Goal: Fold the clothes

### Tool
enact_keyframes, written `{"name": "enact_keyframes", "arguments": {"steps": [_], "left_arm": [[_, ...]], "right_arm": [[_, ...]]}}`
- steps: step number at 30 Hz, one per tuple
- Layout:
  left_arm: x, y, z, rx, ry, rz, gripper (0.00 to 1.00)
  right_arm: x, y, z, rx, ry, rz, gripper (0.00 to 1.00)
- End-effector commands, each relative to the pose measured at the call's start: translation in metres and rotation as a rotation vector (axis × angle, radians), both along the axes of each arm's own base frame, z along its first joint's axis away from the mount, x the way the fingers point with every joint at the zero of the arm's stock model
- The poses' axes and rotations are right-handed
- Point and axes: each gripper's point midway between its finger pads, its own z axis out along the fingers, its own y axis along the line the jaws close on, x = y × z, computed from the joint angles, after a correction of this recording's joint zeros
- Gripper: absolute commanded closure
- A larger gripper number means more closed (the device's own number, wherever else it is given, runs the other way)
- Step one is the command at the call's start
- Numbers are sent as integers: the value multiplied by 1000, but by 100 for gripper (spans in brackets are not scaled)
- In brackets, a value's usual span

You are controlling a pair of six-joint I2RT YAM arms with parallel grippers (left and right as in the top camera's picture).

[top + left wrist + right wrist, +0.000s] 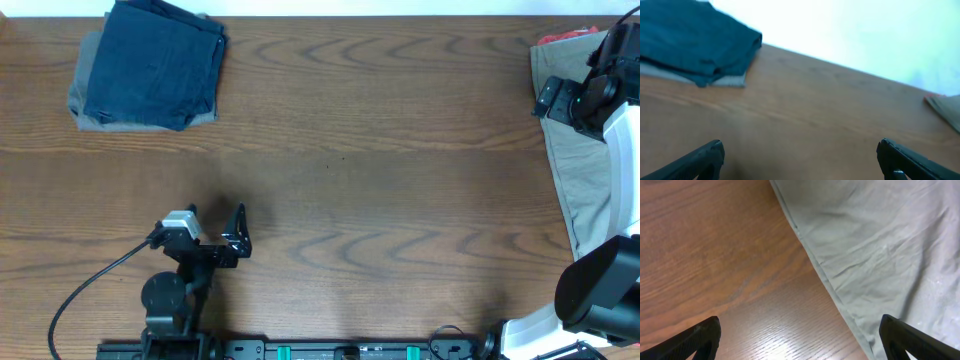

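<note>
The right gripper (548,100) hangs over the inner border of the khaki-beige shorts (580,170), jaws spread wide and holding nothing. These shorts lie spread flat along the table's (380,180) right edge. In the right wrist view the two black fingers (695,340) straddle the shorts' stitched edge, which runs diagonally, with bare wood on one side and cloth on the other. The cloth is thin woven cotton, softly creased, with a narrow seamed border. A crumpled coral-red garment (565,37) shows at the far right corner, touching the khaki pair.

The left gripper (216,212) is likewise released and empty. It sits over bare wood towards the near edge, left of the middle, well apart from every garment. The navy blue shorts (155,65) lie at the far left corner, folded into a rough square. They rest on top of a grey pair (85,105), whose cloth shows along the left and near sides of the stack. Bare wood lies between this stack and the left gripper.

The table is brown wood with bold grain and a slight sheen. A black cable (90,280) loops from the left arm towards the near edge.
</note>
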Motion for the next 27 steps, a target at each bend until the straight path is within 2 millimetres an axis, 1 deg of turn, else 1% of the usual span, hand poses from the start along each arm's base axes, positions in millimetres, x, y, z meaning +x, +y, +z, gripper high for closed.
{"name": "enact_keyframes", "arguments": {"steps": [1,7,16,22,27], "left_arm": [[1,9,-8,24,-11,50,2],[2,23,-10,40,0,130,2],[2,23,-10,40,0,131,2],[2,34,-10,40,1,175,2],[2,35,-11,40,5,178,2]], "right_arm": [[1,-4,2,-14,-1,1,1],[1,-4,2,-14,-1,1,1],[1,-4,2,-14,-1,1,1],[1,-4,2,-14,-1,1,1],[1,-4,2,-14,-1,1,1]]}}
